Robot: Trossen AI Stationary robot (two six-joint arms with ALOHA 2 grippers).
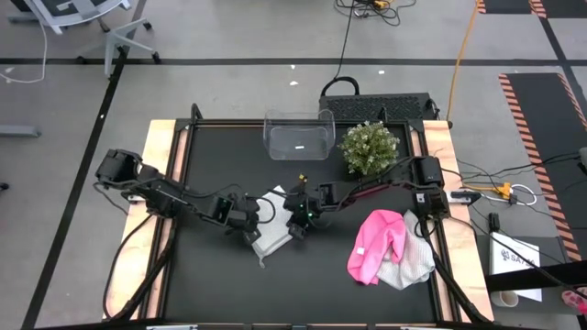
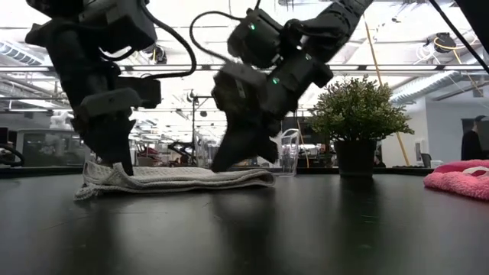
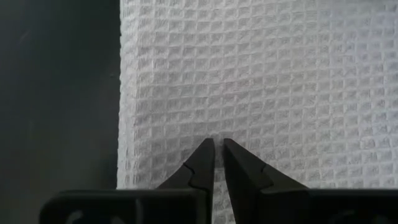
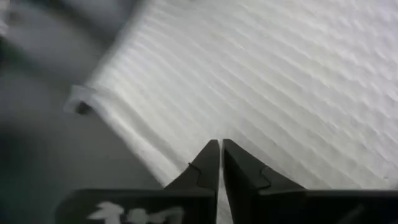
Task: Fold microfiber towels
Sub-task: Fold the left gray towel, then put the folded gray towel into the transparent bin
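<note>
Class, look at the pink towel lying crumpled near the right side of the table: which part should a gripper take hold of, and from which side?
Probably a pinch from straight above on the pink towel, at its bunched upper end. It lies in a raised, rumpled heap, partly over a white towel, so a top fold gives loose cloth to catch without snagging the one beneath.

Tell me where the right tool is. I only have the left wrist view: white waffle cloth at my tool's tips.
Observer: The right tool is down on the same white towel, at the opposite end from the left tool.
Operator: Is it closed?
Observer: Yes, its fingers look shut in its wrist view.
Operator: Where are the other towels?
Observer: The pink towel lies crumpled partly over a second white towel, near the table's right edge.
</note>
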